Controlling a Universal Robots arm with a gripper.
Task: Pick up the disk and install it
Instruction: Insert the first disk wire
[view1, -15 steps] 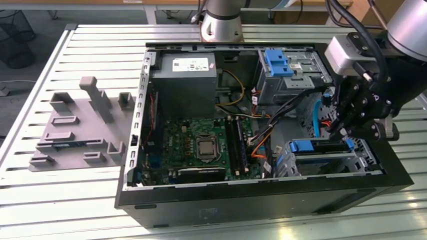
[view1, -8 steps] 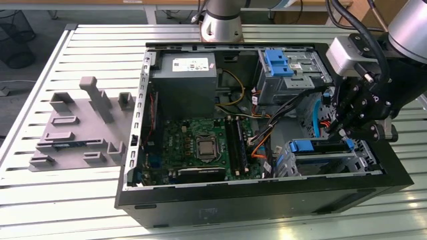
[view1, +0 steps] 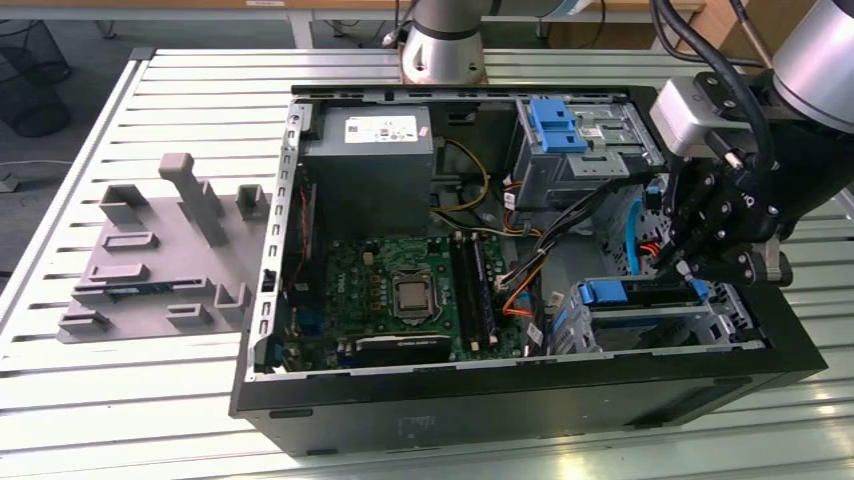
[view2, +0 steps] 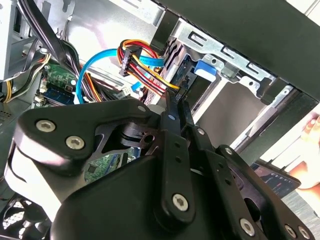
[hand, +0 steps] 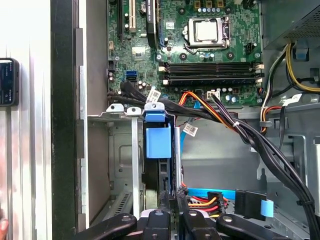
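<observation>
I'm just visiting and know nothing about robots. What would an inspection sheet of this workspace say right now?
Surface: slatted silver metal table, carrying an open black computer case.
Job's things: silver disk in a blue plastic bracket, standing edge-on in the grey metal drive cage.
Clutter: grey moulded fixture tray, to the exterior view's left of the case.
Grippers: black gripper inside the case, close beside the disk.
Cables: light blue flat cable and orange-red-yellow wire bundle close to the gripper.
Surroundings: black mesh bin on the floor.
</observation>
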